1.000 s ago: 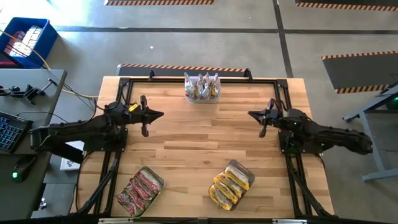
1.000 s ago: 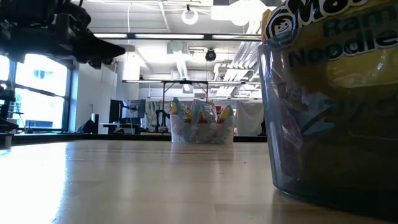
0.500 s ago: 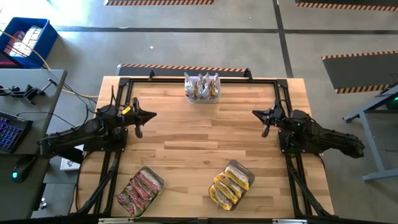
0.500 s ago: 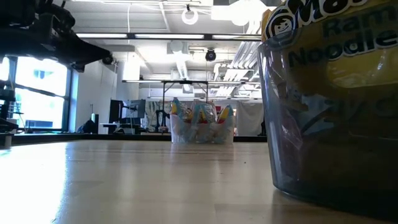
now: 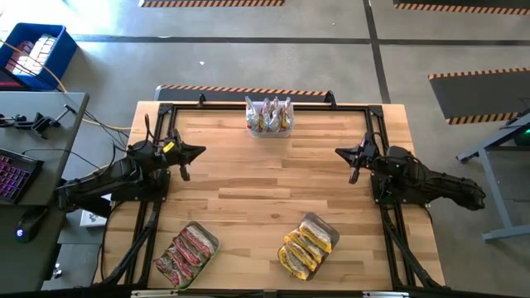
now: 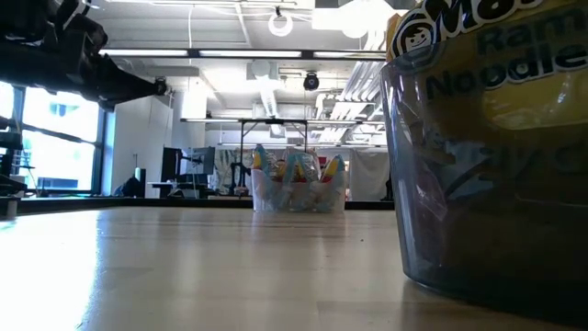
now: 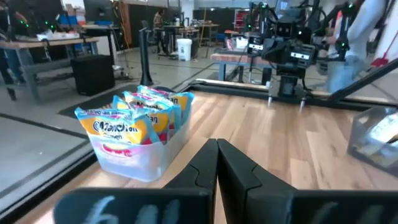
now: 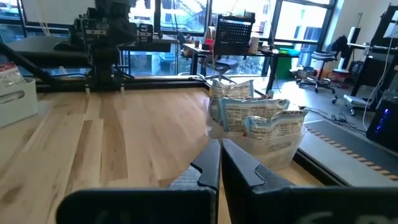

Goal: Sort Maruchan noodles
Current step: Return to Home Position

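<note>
A: Left gripper (image 5: 199,151), what's changing?
B: It's pulling back toward the table's (image 5: 265,190) left edge. A second ago its tip was sitting closer to the middle, and half a second ago it was only slightly farther in than now. In the low view the arm is also retreating to the left and slightly down.
A: Fingers?
B: Pressed together and carrying nothing (the left wrist view shows both tips meeting). It's hanging above the wood, not touching it.
A: Right gripper (image 5: 339,152)?
B: It's hovering over the right side, facing the left one, well apart from it. It drew back a bit between the first two shots and is barely shifting since then. The tips are together too, with nothing between them.
A: Noodles moving?
B: No, everything is staying put across all three moments. The silver-blue packs (image 5: 269,114) are standing upright in the clear tub (image 5: 269,134) at the middle of the far edge. The pink-red packs (image 5: 186,251) are lying in the gray bin (image 5: 214,240) near the front-left corner. The yellow packs (image 5: 305,247) are filling the front-right bin (image 5: 317,220), which is looming large right beside the low camera.
A: Any loose packs?
B: I'm seeing packs only inside those three containers.
</note>
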